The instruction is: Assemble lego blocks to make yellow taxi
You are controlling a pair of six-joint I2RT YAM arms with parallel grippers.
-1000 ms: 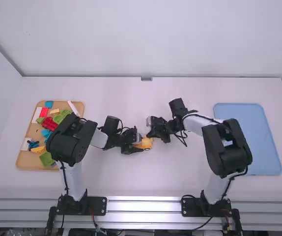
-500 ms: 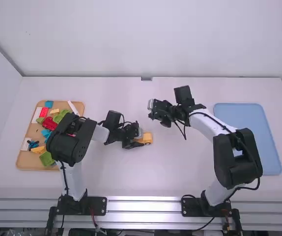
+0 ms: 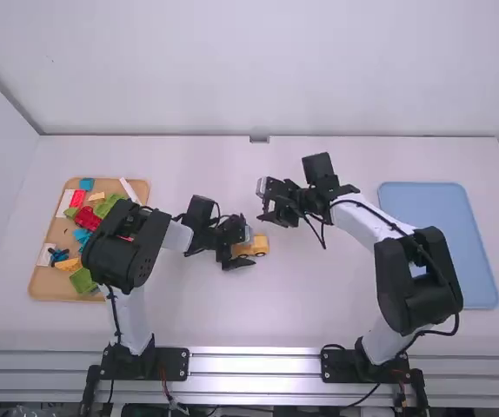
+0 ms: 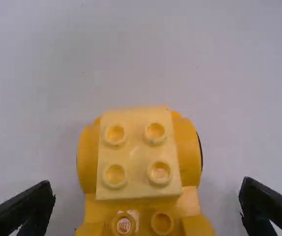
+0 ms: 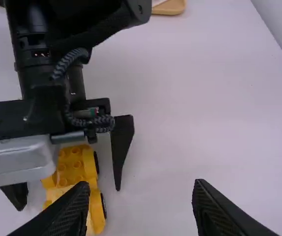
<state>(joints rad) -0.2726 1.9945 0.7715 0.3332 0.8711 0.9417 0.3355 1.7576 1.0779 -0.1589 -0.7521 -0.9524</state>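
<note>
In the high view, the yellow block vehicle (image 3: 260, 247) is on the table at the middle, with the left gripper (image 3: 248, 248) at its left part and the right gripper (image 3: 262, 201) apart from it, farther up the picture. In the left wrist view, the left gripper (image 4: 148, 189) has its fingers spread on both sides of the vehicle, a gap at each side. A pale yellow four-stud brick (image 4: 137, 153) sits on the wheeled yellow base (image 4: 190, 152). In the right wrist view, nothing is between the spread fingers of the right gripper (image 5: 142, 189); the vehicle (image 5: 74, 167) is beside them, partly hidden under the left gripper.
A wooden tray (image 3: 45, 282) with several red, green, blue, white and yellow blocks stands at the left, partly behind the left arm. An empty blue tray (image 3: 436, 234) lies at the right, beside the right arm. The two grippers are close together.
My right gripper has left the vehicle's side, its arm now drawn back and up the picture. My left gripper has hardly moved, and the vehicle has shifted slightly and shows more plainly.
</note>
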